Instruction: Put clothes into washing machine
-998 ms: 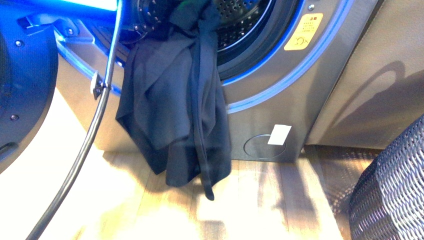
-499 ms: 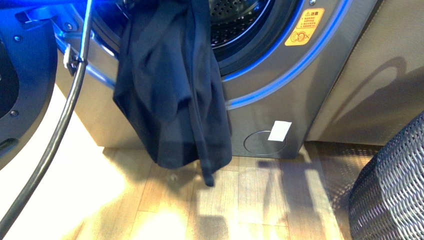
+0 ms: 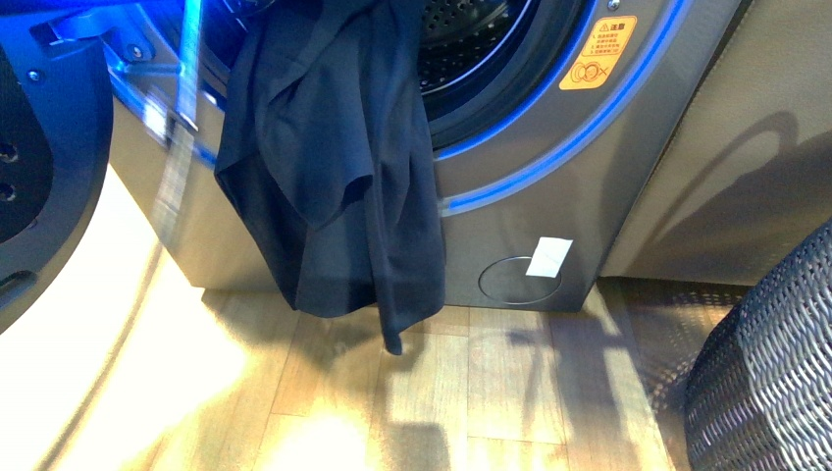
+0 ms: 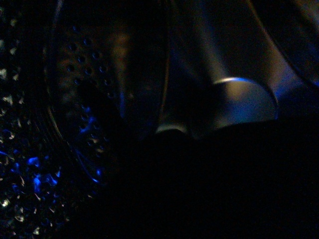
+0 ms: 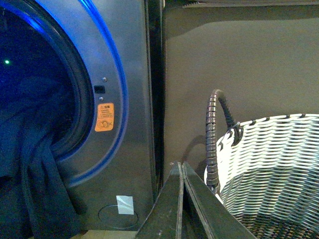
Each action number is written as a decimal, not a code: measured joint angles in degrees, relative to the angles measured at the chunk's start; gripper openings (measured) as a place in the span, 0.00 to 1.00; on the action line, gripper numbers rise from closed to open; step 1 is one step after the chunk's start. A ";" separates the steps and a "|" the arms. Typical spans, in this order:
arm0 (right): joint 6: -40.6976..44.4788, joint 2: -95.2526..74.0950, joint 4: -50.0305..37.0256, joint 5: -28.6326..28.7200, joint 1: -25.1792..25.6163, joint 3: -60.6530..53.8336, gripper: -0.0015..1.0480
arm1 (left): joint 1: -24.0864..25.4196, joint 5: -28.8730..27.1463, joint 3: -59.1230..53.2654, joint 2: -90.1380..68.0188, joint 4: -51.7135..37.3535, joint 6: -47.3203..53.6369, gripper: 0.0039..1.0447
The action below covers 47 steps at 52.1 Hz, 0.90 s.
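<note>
The right claw (image 5: 182, 169) is sitting pinched together and holding nothing, with the wicker basket (image 5: 279, 149) just beside it. Well ahead of this claw, the clothes (image 3: 334, 167) are hanging out of the washing machine (image 3: 549, 196), trailing down its front toward the floor (image 3: 442, 392). The left wrist view is dark, so I cannot tell the left claw's state.

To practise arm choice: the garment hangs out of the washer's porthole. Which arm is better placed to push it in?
Likely left. The clothes hang at the porthole's left side, while the right gripper sits shut beside the basket, apart from the washing machine. The left wrist view is dark.
</note>
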<state>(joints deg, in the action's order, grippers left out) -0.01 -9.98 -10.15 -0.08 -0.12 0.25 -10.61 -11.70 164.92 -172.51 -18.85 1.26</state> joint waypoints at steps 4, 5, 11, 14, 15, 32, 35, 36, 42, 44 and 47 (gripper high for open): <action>0.02 4.94 6.51 0.00 0.00 0.04 0.02 | -0.07 1.40 0.09 0.00 2.47 -0.76 0.60; 0.02 6.47 8.44 0.00 0.00 0.04 0.02 | -0.07 1.40 0.09 0.00 2.47 -0.76 0.60; 0.00 9.70 10.05 -0.02 0.00 0.04 0.02 | -0.26 3.69 0.24 0.02 7.06 -1.95 0.85; 0.00 9.70 10.05 0.00 0.00 0.04 0.02 | -0.28 5.03 0.28 0.02 9.81 -2.03 0.98; 0.00 9.73 10.05 0.00 0.00 0.04 0.02 | -0.28 5.03 0.28 0.02 10.71 -2.03 0.98; 0.00 9.73 10.12 -0.02 0.00 0.04 0.02 | 0.48 9.33 -23.52 14.27 21.92 -0.44 0.94; 0.00 9.73 10.12 0.00 0.00 0.04 0.02 | 0.83 9.70 -28.74 17.33 21.94 -0.46 0.94; 0.00 9.73 10.12 0.00 0.00 0.04 0.02 | 1.03 10.03 -30.71 18.47 21.90 -0.46 0.94; 0.02 9.73 10.12 0.00 0.00 0.04 0.02 | 1.88 13.29 -39.85 23.37 19.52 -0.44 0.94; 0.00 9.73 10.12 0.00 0.00 0.04 0.02 | 1.86 13.55 -42.91 25.11 18.64 -0.74 0.94; 0.00 9.73 10.12 -0.02 0.00 0.04 0.02 | 1.81 13.92 -46.69 27.28 17.81 -1.49 0.94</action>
<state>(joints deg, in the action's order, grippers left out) -0.01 -0.25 -0.03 -0.10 -0.12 0.30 -8.80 2.22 118.24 -145.23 -1.04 -0.23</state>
